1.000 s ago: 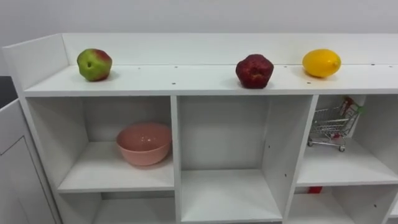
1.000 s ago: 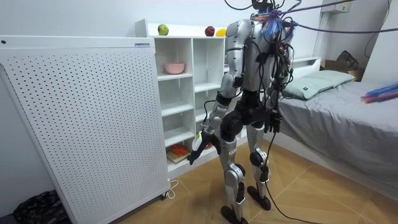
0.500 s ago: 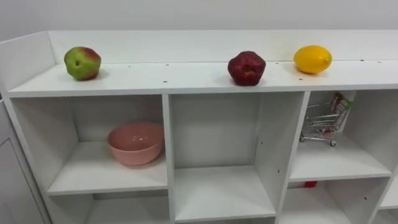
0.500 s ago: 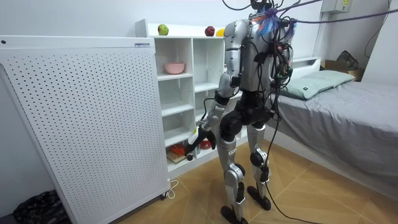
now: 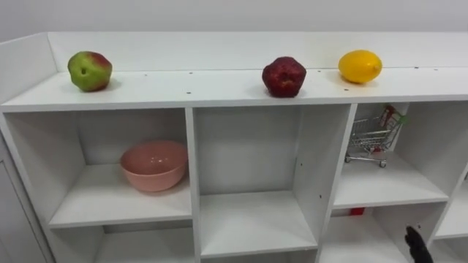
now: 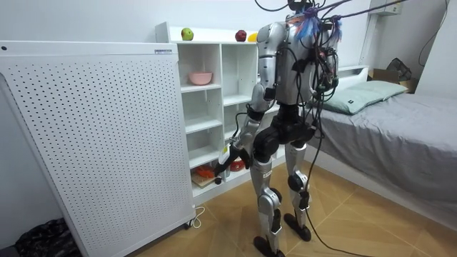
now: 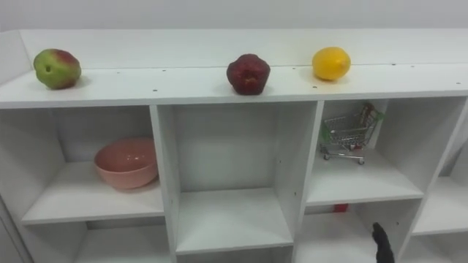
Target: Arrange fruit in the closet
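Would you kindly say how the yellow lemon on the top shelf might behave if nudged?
The lemon looks oval and smooth, so it would probably roll on the flat top shelf. The raised back rail might stop it behind.

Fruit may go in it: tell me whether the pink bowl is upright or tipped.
Upright: the pink bowl sits on its base, rim up.

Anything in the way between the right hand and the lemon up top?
Nothing visible does. The right hand is low, before the lower right compartments; the lemon lies on the shelf top, the red fruit apart on its left.
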Controlling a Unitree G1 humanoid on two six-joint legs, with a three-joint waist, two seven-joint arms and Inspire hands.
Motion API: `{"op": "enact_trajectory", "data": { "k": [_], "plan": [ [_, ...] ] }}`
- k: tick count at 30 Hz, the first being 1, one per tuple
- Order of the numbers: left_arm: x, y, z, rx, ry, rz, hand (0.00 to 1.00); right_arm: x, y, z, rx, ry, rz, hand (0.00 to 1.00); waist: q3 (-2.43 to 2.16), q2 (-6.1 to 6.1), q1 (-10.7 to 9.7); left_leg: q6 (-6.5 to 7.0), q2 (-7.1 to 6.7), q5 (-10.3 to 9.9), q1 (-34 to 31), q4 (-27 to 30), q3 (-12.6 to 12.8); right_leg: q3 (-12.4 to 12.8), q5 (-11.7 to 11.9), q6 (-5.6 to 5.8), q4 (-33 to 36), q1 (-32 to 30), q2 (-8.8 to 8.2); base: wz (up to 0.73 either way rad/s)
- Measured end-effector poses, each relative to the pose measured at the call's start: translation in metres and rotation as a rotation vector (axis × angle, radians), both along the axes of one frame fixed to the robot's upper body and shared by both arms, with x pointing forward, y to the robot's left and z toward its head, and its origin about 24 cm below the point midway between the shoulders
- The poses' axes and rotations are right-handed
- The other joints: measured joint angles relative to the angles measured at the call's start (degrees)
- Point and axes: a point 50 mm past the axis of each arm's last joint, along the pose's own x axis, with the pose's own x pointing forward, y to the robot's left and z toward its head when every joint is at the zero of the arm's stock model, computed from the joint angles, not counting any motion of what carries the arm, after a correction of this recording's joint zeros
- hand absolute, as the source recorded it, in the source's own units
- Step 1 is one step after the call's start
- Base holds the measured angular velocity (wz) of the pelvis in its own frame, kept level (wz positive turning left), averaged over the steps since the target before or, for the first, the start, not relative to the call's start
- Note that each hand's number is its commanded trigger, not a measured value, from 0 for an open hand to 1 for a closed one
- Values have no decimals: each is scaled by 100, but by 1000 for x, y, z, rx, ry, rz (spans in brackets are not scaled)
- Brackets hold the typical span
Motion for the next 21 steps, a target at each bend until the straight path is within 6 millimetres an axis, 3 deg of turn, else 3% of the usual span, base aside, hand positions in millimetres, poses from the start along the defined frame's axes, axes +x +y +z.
{"op": "enact_trajectory", "data": {
  "k": [5, 13, 21],
  "plan": [
    [2, -1, -1, -11, -3, -6, 0, 6, 2, 21, -34, -129, -27, 0, -3, -6, -6, -18, 17, 11, -39, 0, 13, 2, 14, -12, 0, -38, 19, -3],
    [-1, 1, -2, -3, 33, -57, 0, 12, 10, 25, -36, -159, -5, 0, -5, -43, -4, -19, 17, 12, -90, 2, 12, -2, 16, -13, 2, -91, 18, 0],
    [0, 8, -1, 0, 47, -66, 0, 17, 13, 65, -66, -330, 41, 0, -5, -146, 17, -21, 21, 15, -146, 44, 13, 1, 19, -18, 10, -159, 17, 0]
  ]
}}
